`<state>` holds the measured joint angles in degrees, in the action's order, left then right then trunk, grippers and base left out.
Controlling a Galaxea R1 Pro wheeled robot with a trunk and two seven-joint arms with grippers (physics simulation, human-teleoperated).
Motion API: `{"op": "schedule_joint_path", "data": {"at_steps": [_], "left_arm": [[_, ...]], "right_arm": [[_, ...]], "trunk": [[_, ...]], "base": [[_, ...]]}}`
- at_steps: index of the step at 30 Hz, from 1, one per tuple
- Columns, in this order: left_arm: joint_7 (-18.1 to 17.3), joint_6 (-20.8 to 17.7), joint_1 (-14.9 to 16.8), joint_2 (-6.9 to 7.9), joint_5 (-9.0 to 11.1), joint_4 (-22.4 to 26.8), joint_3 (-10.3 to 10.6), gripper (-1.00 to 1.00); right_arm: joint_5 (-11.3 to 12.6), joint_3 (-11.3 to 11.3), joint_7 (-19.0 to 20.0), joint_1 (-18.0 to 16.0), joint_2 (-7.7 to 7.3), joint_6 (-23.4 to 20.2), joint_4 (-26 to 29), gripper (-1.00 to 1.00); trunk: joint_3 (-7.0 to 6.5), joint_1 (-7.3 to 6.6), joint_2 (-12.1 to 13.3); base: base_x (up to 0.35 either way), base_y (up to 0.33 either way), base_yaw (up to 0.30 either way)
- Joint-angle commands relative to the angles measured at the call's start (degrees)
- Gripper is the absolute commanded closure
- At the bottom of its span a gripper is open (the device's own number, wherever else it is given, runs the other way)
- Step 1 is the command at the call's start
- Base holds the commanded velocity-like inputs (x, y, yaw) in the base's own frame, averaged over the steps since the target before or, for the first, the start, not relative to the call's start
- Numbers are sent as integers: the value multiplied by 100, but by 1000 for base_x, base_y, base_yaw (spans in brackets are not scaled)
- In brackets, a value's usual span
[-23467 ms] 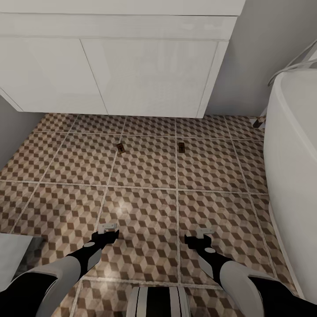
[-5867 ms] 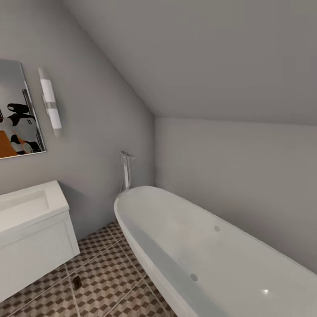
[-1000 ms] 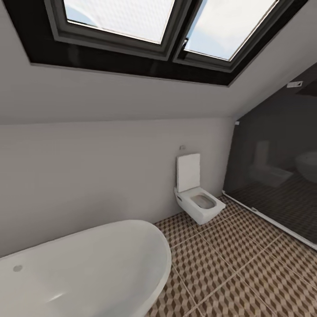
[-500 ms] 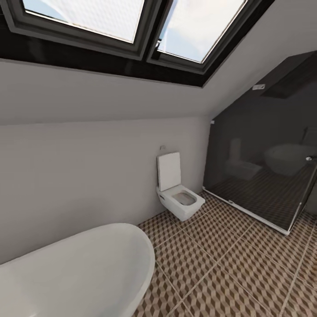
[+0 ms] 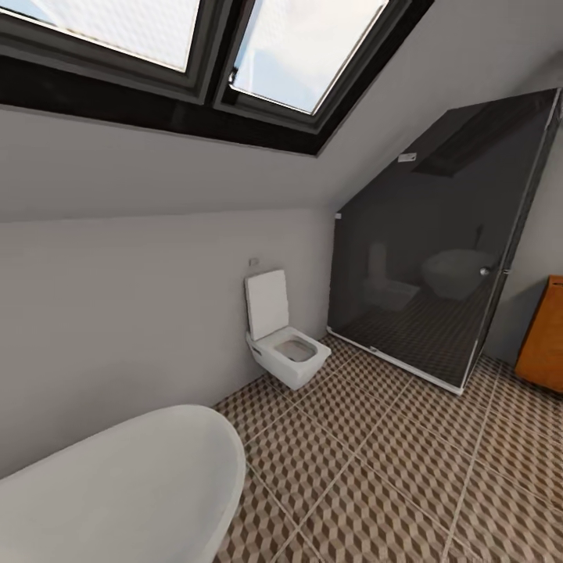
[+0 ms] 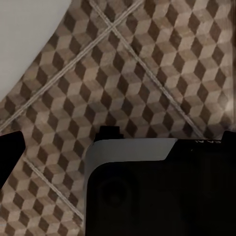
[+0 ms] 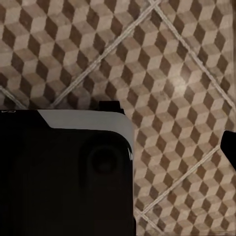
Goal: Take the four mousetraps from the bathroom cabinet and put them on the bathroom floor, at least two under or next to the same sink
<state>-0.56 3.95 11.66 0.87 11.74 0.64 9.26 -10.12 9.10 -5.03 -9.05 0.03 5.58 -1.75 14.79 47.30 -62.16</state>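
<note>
At six to eight o'clock in the head view, nearest of all, the white bathtub (image 5: pixel 117 485) is seen, its rim curving over the bathroom floor (image 5: pixel 375 477). In the wrist views that cube-patterned floor is looked down on past each arm's dark housing. Only small dark tips are shown beside the left gripper (image 6: pixel 10 155) and the right gripper (image 7: pixel 228 147), so whether the fingers are apart or together cannot be told; nothing seems to be carried.

Farther off, at about twelve o'clock, a white toilet (image 5: pixel 285 356) is mounted on the grey wall, and at two o'clock a dark glass shower enclosure (image 5: pixel 438 258) is set under the sloped ceiling. At three o'clock, an orange-brown panel, probably the cabinet (image 5: pixel 543 332), is cut by the frame edge. Above, a skylight (image 5: pixel 195 47) is fitted.

No mousetrap is in sight. If the base is swung on carelessly, the tub rim or the glass could be clipped, and the cabinet could be overshot.

No legible brand or label is found; faint marks on the left housing cannot be read.
</note>
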Motion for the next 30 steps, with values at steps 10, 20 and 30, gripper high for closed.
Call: {"op": "schedule_joint_path", "data": {"at_steps": [10, 20, 30], "left_arm": [[-6, 18, 2, 1, 57, -3, 49, -100], [-6, 18, 2, 1, 57, -3, 49, -100], [-6, 18, 2, 1, 59, -3, 49, -100]], "right_arm": [[-60, 48, -24, -9, -3, 29, -19, -100], [-60, 58, -30, -9, 5, -3, -18, -100], [-52, 71, -32, -9, 28, -12, -19, -100]], "trunk": [[7, 0, -5], [7, 0, -5], [7, 0, -5]], "base": [[0, 0, -296], [0, 0, -296], [0, 0, -296]]}}
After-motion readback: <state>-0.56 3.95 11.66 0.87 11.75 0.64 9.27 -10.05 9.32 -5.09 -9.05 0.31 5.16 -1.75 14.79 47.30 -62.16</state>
